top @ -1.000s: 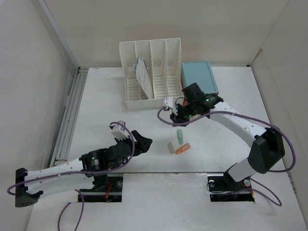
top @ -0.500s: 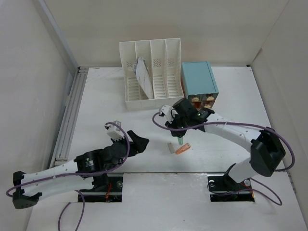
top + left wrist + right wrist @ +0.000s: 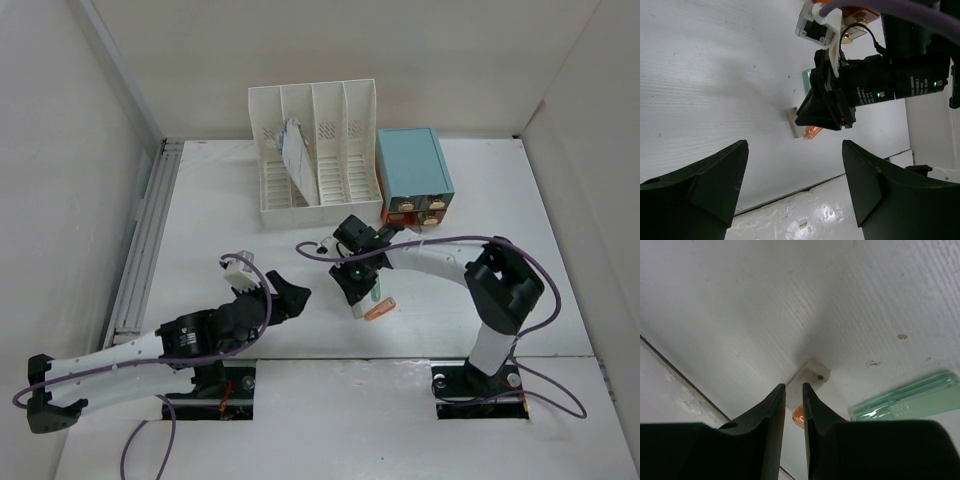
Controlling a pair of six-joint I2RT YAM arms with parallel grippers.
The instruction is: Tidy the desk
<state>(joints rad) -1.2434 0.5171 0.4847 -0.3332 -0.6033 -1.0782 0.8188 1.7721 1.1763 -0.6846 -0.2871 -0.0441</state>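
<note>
The white desk (image 3: 220,230) holds three small things near its middle: a white block (image 3: 356,306), an orange piece (image 3: 379,309) and a clear green piece (image 3: 377,291). My right gripper (image 3: 355,288) is down over them, its jaws nearly together, tips at the white block (image 3: 812,374). In the right wrist view the orange piece (image 3: 797,415) shows in the narrow gap of the gripper (image 3: 793,387), and the green piece (image 3: 910,400) lies to the right. My left gripper (image 3: 295,297) is open and empty, left of the pieces; its view shows the white block (image 3: 795,122).
A white slotted file rack (image 3: 315,150) with a paper (image 3: 296,150) in it stands at the back. A light-blue drawer box (image 3: 412,170) is to its right. A grey rail (image 3: 145,240) runs along the left edge. White walls enclose the desk.
My right gripper has moved from beside the drawer box forward and left, down onto the small pieces. My left arm has shifted only slightly.
</note>
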